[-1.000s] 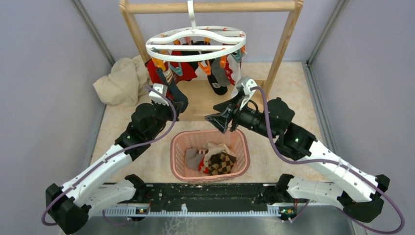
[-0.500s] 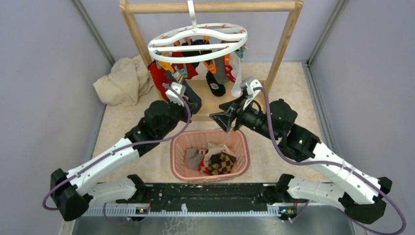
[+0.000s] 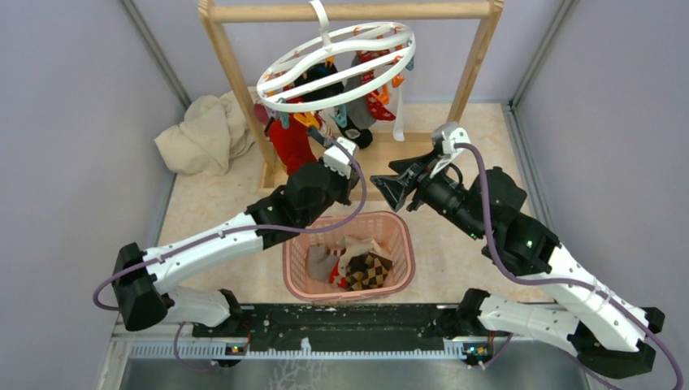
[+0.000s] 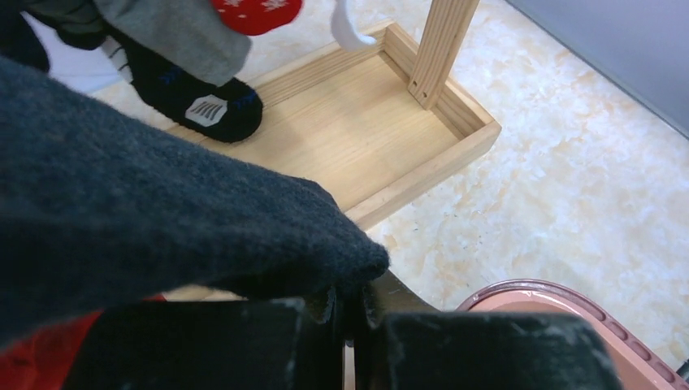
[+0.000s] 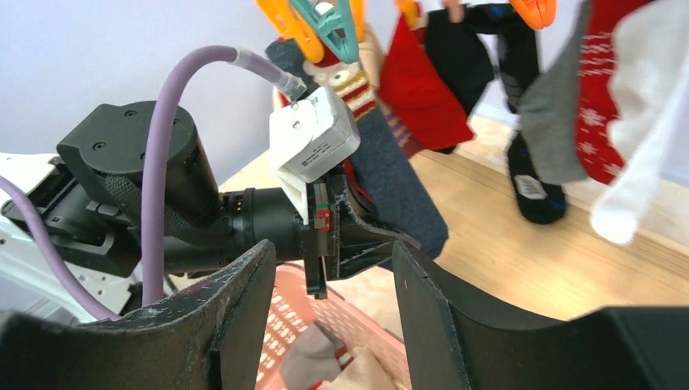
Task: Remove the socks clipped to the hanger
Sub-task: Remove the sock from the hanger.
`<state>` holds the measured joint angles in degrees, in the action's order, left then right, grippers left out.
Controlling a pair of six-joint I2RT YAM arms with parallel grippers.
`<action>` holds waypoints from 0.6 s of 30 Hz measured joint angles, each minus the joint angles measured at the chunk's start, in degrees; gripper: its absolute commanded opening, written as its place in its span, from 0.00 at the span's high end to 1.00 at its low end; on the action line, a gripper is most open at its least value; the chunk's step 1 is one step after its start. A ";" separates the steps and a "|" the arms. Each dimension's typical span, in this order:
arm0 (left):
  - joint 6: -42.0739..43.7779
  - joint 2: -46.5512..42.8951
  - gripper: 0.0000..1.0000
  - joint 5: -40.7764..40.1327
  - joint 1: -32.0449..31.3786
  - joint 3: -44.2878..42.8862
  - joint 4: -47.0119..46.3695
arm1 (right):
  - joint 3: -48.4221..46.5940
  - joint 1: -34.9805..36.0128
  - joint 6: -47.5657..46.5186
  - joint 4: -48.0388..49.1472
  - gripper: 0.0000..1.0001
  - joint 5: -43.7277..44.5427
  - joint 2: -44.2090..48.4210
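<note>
The white ring hanger (image 3: 337, 69) hangs tilted from the wooden rail, its left side pulled down. Red, black, grey and white socks (image 3: 370, 101) dangle from its orange and teal clips (image 5: 325, 20). My left gripper (image 3: 349, 175) is shut on the toe of a dark sock (image 4: 162, 219), which stretches up to a clip. In the left wrist view the jaws (image 4: 349, 305) pinch that fabric. The same dark sock (image 5: 398, 187) shows taut in the right wrist view. My right gripper (image 3: 387, 188) stands open just right of the left one, holding nothing (image 5: 333, 284).
A pink slotted basket (image 3: 288, 260) with several loose socks sits below both grippers. The wooden frame's base tray (image 4: 366, 138) lies behind it, its post (image 4: 443, 41) to the right. A beige cloth heap (image 3: 203, 134) lies at the back left. Grey walls close both sides.
My left arm has swung right and forward with the dark sock, dragging the hanger into a tilt. The right arm has drawn back to the right, still open.
</note>
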<state>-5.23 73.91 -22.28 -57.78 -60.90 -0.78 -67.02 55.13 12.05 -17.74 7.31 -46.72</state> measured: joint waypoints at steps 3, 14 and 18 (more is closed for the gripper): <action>0.83 2.71 1.00 -1.31 -0.74 -2.62 1.55 | -0.98 -0.02 -1.01 -2.12 0.44 3.32 1.29; 2.97 10.56 1.00 -6.32 -3.37 -10.43 6.88 | -5.11 -0.02 -4.09 -5.09 0.42 11.32 3.67; 4.57 13.55 1.00 -10.21 -5.09 -13.94 9.92 | -5.90 -0.02 -4.59 -4.83 0.42 11.39 2.47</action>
<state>-0.67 87.46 -32.49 -62.87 -74.85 9.15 -72.93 55.11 7.46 -22.57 18.70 -44.25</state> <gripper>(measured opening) 0.020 0.575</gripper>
